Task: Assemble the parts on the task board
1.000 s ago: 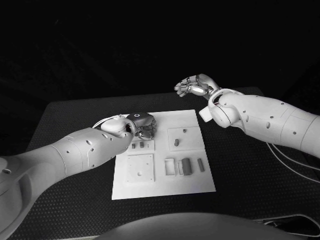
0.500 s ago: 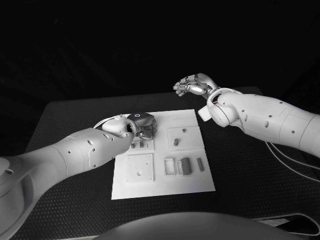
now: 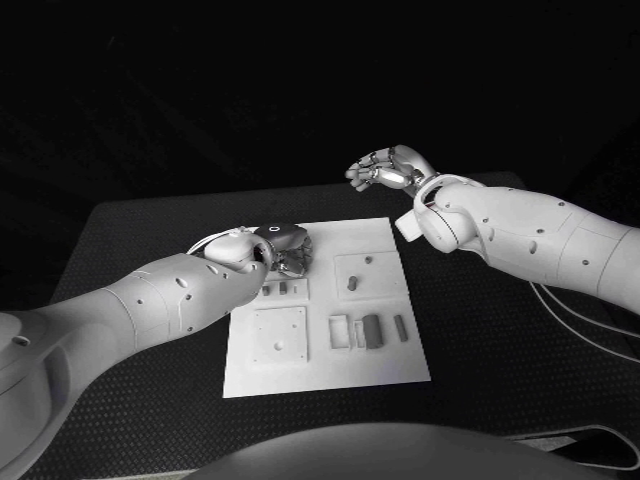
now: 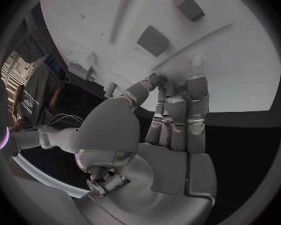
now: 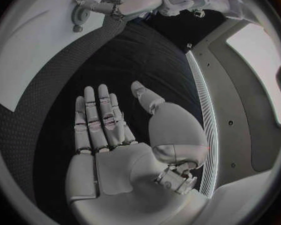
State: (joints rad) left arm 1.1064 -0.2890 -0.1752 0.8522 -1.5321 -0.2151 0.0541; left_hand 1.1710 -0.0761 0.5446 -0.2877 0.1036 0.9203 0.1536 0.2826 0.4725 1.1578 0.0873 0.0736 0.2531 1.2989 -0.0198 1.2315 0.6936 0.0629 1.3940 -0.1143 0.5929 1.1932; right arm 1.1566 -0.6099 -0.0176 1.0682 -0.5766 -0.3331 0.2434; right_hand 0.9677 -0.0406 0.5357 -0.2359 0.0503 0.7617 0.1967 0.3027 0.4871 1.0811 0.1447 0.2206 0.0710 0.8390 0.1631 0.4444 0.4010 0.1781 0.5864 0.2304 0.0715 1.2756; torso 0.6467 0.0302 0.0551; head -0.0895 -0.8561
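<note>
The white task board point(image 3: 327, 365) lies in the middle of the black table. Small grey parts lie in its recesses: a peg point(image 3: 352, 284), two small pieces point(image 3: 274, 291) and several bars point(image 3: 371, 332). My left hand point(image 3: 283, 245) is down at the board's far left corner. In the left wrist view its fingers point(image 4: 178, 110) stretch straight onto the board point(image 4: 240, 60), with the thumb tip against them near a small pale peg point(image 4: 193, 61). Whether anything is pinched there is hidden. My right hand point(image 3: 389, 168) hangs raised beyond the board's far right corner, fingers point(image 5: 100, 120) loosely curled and holding nothing.
Two dark blocks point(image 4: 153, 40) point(image 4: 188, 5) sit on the board beyond my left fingers. Black table point(image 3: 147, 240) surrounds the board on all sides. A cable point(image 3: 594, 330) trails on the table's right side under my right arm.
</note>
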